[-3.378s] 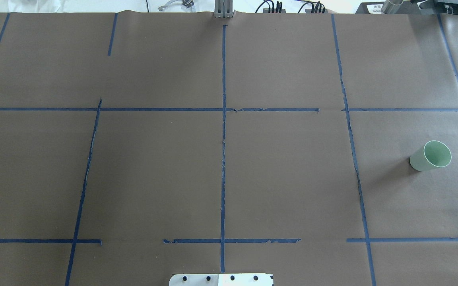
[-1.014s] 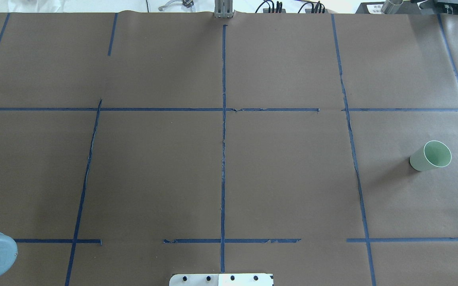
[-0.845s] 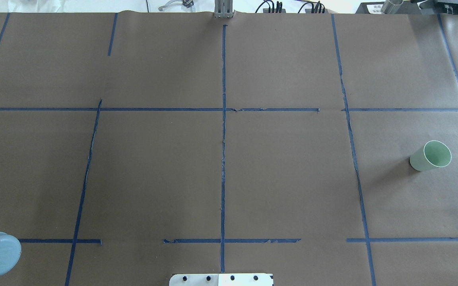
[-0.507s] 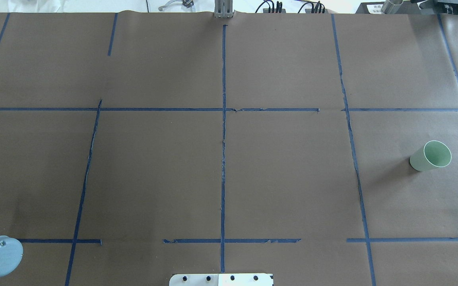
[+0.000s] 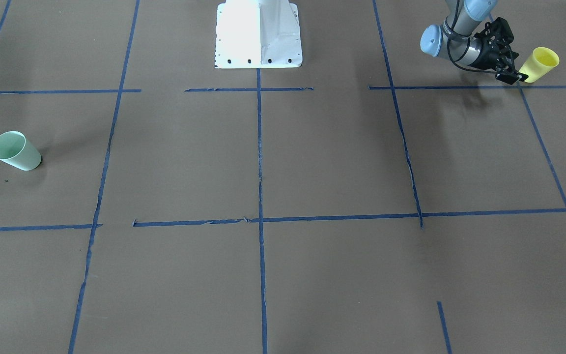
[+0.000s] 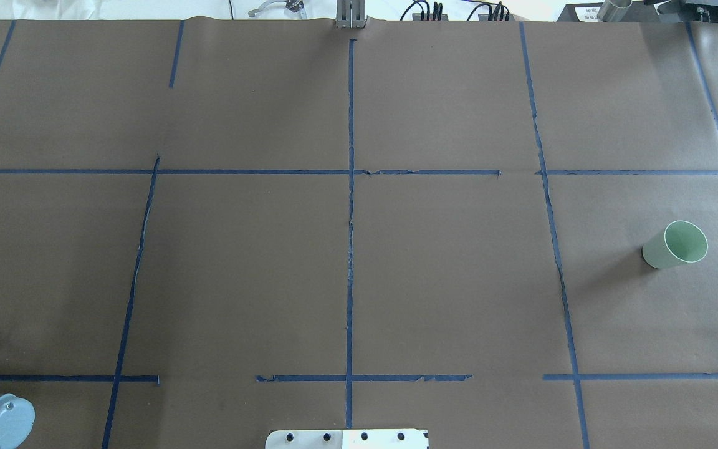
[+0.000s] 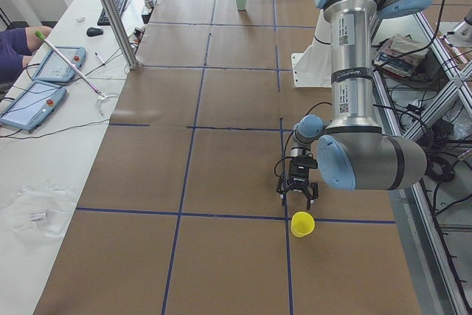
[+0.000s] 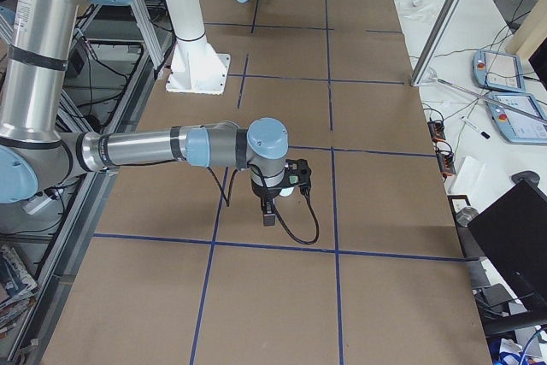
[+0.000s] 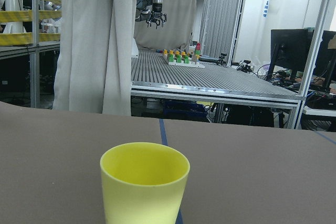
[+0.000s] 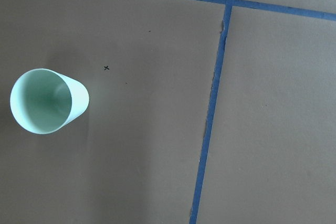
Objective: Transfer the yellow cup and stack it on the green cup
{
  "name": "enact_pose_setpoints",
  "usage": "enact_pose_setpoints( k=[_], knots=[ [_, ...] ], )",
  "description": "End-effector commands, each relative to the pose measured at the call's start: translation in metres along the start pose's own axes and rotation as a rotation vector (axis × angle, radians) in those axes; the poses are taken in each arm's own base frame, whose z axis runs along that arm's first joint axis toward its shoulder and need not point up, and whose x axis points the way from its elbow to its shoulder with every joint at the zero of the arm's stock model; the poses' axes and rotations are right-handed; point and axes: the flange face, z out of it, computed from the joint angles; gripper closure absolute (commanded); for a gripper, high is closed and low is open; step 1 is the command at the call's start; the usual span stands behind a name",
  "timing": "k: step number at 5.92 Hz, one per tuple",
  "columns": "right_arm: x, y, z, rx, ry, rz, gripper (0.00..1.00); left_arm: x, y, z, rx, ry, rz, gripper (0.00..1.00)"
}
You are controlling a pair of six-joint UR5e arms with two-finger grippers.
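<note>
Though poised just beside the yellow cup [image 5: 538, 64] with left gripper [image 5: 514, 77] jaws apart (right gripper [image 8: 272, 211]: also open), not yet grasping; advance, clamp, carry to green cup [image 5: 16, 151].

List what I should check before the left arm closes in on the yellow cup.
1. Is the yellow cup upright with its mouth up: ok.
2. Is the left gripper open: ok, its jaws look spread in the left side view.
3. Is the yellow cup between the jaws: not ok, the left gripper is short of it.
4. Is the green cup upright and empty: ok.
5. Is the right gripper open or shut: open.
</note>
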Motion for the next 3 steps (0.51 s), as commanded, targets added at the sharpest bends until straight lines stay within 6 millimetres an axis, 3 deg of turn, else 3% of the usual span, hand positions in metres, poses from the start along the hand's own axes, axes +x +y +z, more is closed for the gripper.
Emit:
enact_pose_setpoints(
  k=[1, 3],
  knots=[
    [-0.002, -0.001, -0.002, 0.004, 0.001, -0.002, 0.00, -0.009, 0.010, 0.030, 0.014, 0.009, 0.013, 0.00],
    [-0.002, -0.001, -0.002, 0.004, 0.001, -0.002, 0.00, -0.015, 0.006, 0.061, 0.046, 0.014, 0.024, 0.00]
  ],
)
